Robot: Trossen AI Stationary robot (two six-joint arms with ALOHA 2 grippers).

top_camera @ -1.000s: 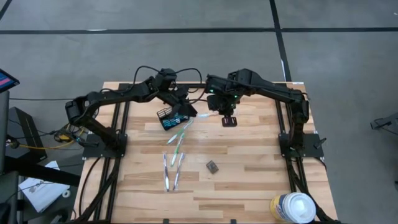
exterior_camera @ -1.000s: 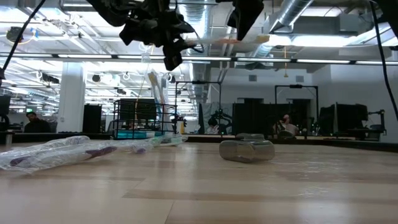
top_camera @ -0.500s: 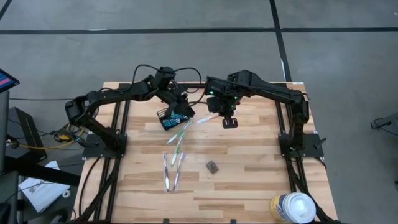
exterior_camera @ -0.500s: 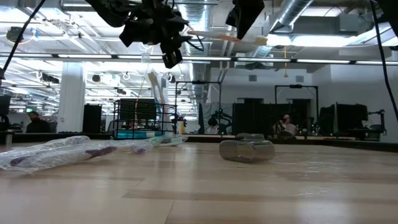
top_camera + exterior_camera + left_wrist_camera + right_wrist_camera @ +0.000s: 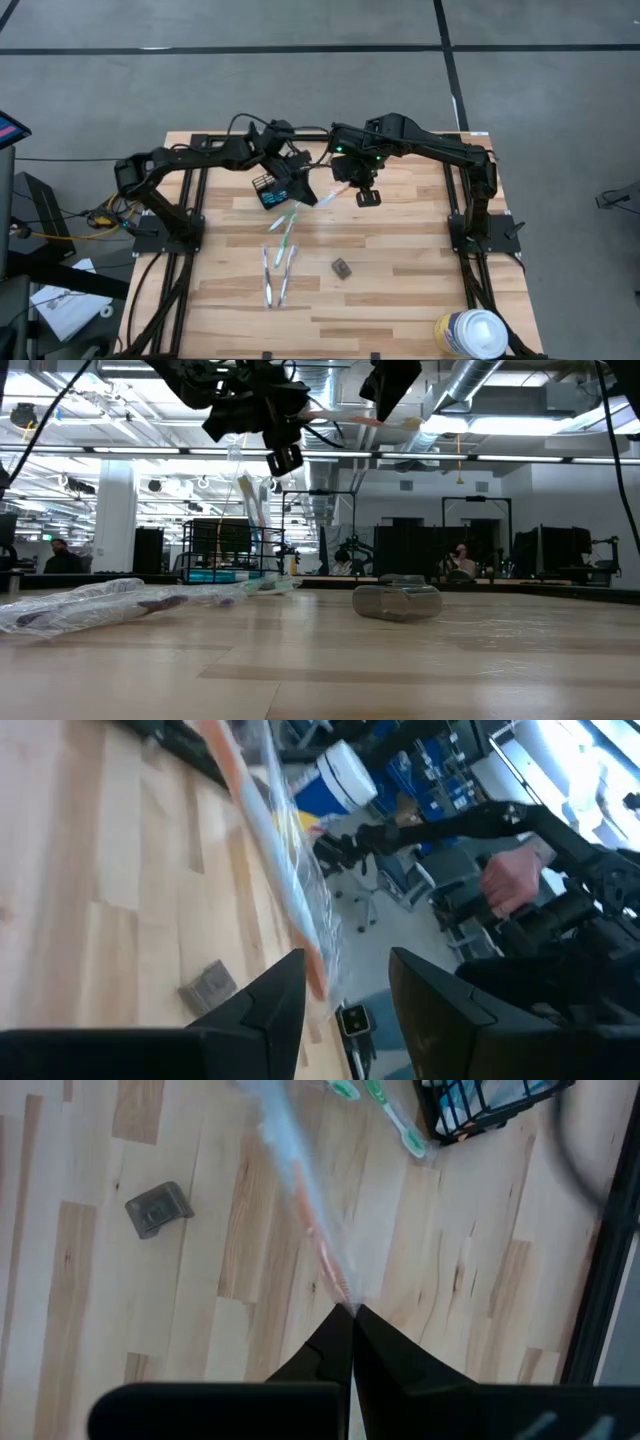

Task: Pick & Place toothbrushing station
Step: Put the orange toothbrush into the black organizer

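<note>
The black wire-mesh caddy (image 5: 270,189) lies on the table left of centre with blue-and-white tubes inside; it also shows in the right wrist view (image 5: 487,1107). My right gripper (image 5: 366,196) is shut on a clear-wrapped, orange-handled toothbrush (image 5: 335,189) held above the table. My left gripper (image 5: 303,192) is open at the toothbrush's free end; in the left wrist view (image 5: 345,982) that end (image 5: 316,975) stands between its fingers, close to one. Several green-and-white toothbrushes (image 5: 285,225) lie flat on the table near the caddy. My right gripper pinches one end of the wrapped toothbrush (image 5: 343,1298) between its two fingertips (image 5: 335,1330). The toothbrush runs on past the fingertips toward the table's left, about level and lifted clear of the table. My left gripper: I cannot tell whether a finger touches the toothbrush's free end.
A small dark grey block (image 5: 341,267) lies near the table's middle. A large white canister (image 5: 468,334) stands at the near right corner. More wrapped toothbrushes (image 5: 275,277) lie toward the near edge. A person's hand (image 5: 515,880) shows beyond the table.
My left gripper has gone a little toward the table's near edge, toward the free end of the toothbrush that my right gripper holds, and its arm has swung with it. My right gripper has stayed about where it was, but the toothbrush's free end has swung toward the table's near edge.
</note>
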